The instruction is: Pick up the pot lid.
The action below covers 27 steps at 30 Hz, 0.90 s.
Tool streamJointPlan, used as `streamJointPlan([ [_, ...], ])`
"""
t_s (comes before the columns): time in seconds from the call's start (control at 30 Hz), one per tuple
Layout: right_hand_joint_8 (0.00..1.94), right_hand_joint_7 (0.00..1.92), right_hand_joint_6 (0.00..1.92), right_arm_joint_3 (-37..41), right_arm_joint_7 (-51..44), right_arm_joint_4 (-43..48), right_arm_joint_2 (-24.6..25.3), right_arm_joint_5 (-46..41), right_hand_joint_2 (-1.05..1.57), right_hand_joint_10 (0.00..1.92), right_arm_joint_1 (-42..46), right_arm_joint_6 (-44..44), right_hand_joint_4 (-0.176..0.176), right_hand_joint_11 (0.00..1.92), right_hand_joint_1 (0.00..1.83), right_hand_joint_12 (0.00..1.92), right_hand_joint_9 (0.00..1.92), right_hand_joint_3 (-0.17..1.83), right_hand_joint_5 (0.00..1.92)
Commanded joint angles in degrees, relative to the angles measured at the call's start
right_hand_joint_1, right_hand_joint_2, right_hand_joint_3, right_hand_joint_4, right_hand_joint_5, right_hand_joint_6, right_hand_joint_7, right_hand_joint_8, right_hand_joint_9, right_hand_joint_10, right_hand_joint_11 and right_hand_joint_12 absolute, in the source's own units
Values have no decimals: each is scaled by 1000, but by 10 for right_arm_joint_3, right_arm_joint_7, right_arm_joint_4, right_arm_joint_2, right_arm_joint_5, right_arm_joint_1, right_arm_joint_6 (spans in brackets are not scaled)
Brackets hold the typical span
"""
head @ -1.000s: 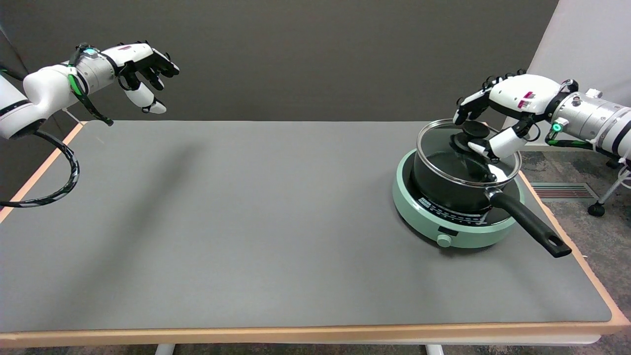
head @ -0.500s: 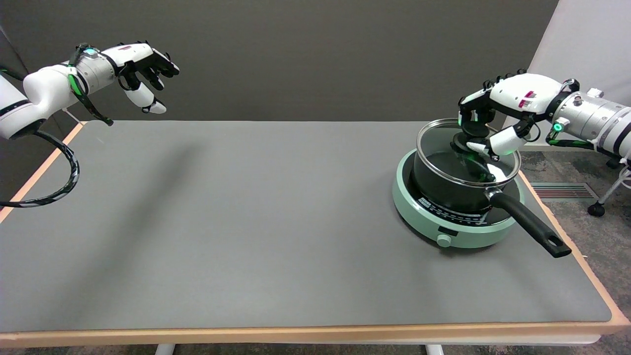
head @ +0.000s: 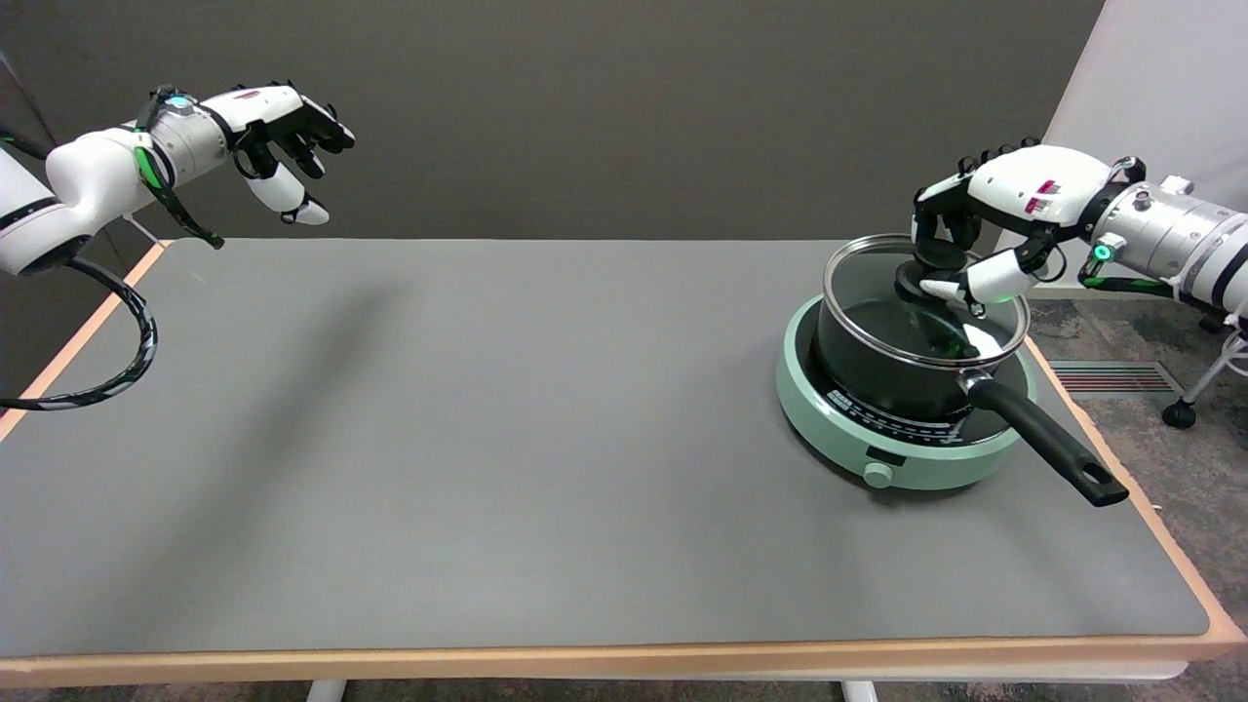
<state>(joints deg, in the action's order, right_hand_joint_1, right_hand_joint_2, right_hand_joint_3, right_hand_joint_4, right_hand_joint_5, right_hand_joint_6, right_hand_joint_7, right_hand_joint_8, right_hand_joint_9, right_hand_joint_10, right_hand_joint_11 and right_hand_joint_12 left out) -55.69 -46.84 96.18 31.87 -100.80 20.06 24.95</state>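
A glass pot lid (head: pixel 873 292) with a metal rim and a black knob (head: pixel 938 257) sits on a black saucepan (head: pixel 877 369) at the table's right end. My right hand (head: pixel 994 200) reaches in from the right, over the lid's far side. Its fingers curl down behind the knob and the white thumb (head: pixel 975 285) presses on the knob's near side, so the hand grips the knob. The lid lies level on the pot's rim.
The saucepan stands on a mint green induction cooker (head: pixel 829 421), and its long black handle (head: pixel 1051 446) points to the near right, close to the table's edge. The idle left hand (head: pixel 283 122) hangs in the air at the upper left.
My right hand's fingers, spread above the knob a second ago, have curled down and closed around it. The lid and pot have stayed where they were.
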Motion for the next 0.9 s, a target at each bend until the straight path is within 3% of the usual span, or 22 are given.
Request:
streamJointPlan([
  [0.03,1248,916,1296,1,-1,1,4,-1,998,935,3,-1,28,572,1181,966,864,392,793],
  [0.23,1248,916,1302,-2,-1,-2,4,-1,988,957,3,0,30,584,1183,977,864,409,795],
  [0.27,1249,920,1292,-2,-1,-3,4,-1,997,968,3,0,22,582,1185,979,865,391,792],
  [0.33,1005,1001,1376,-3,-1,-3,4,-1,1044,924,3,1,-34,575,1203,985,881,264,756],
  [0.4,971,992,1409,-3,-1,-4,4,-1,1076,862,3,2,-47,568,1201,1021,872,212,740],
  [0.43,771,952,1361,-3,0,-4,4,-1,1079,829,3,2,90,561,1034,1032,865,260,760],
  [0.47,640,928,1329,-3,0,-4,4,-1,1080,813,3,2,176,558,927,1032,861,291,771],
  [0.5,621,925,1139,-3,0,-4,4,-1,937,798,3,2,176,558,926,1030,861,538,756],
  [0.53,595,922,829,-3,0,-4,4,-1,707,780,3,3,176,560,923,1026,860,930,732],
  [0.9,557,910,770,3,3,-1,1,-1,699,758,3,5,176,557,896,1031,852,942,727],
])
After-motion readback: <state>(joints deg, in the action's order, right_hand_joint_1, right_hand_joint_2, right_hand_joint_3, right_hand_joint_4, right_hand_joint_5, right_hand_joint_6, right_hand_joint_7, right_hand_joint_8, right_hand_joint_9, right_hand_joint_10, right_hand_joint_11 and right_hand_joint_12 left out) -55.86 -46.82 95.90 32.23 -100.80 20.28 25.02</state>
